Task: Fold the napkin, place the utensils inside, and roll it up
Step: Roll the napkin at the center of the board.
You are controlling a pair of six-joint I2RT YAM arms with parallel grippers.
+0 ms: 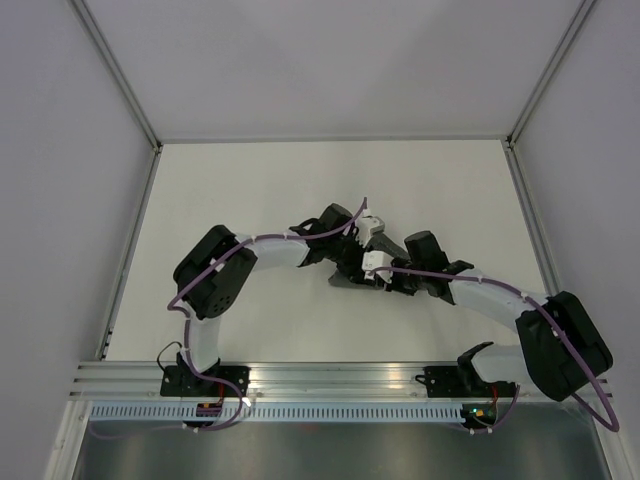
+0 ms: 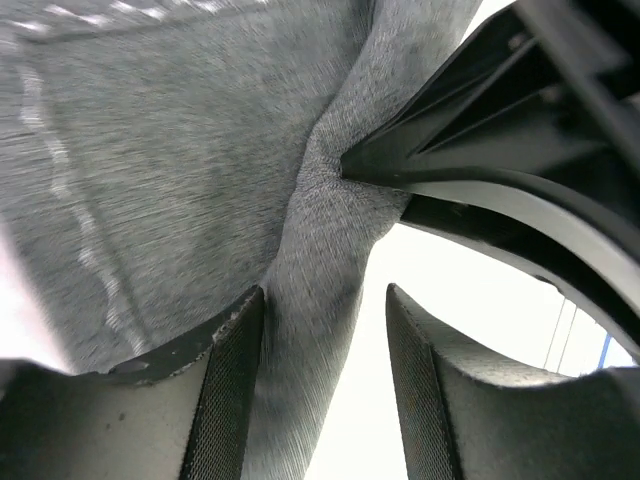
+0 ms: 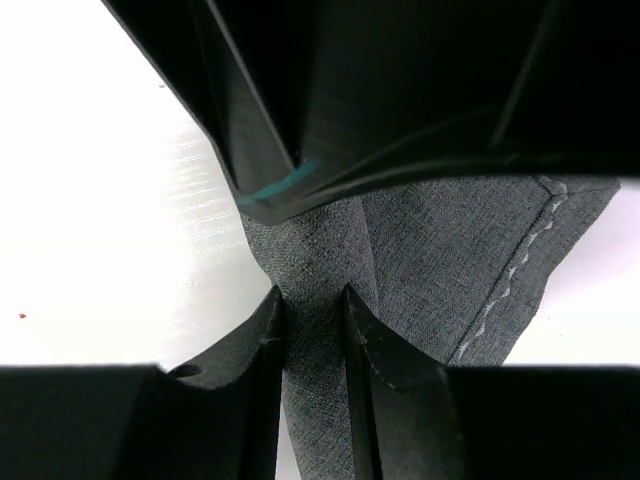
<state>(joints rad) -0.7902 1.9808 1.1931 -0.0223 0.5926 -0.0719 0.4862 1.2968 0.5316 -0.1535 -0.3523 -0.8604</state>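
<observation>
Left gripper (image 2: 322,300): half-wide, straddles a raised ridge of napkin (image 2: 150,150); cloth brushes one pad (image 2: 228,400), with a bare gap beside the other.
Right gripper (image 3: 312,300): narrow, clamped on a strip of that ridge from the opposite side, tips almost meeting the left's.
Napkin place: bunched under both wrists near the middle of the bench (image 1: 250,190), about halfway between far and near edges; mostly hidden from above.
Stitched hem (image 3: 510,270): runs nearly straight beside the right pinch, so the fabric looks taut there.
Utensils: not seen in any view.
Step in hand: probably gathering the cloth for a fold, early in the task.
Doing it well: open the left pincer fully and re-grip before pulling; lift both pinches level, draw apart evenly to flatten the ridge, lay edge onto edge along the hem.
</observation>
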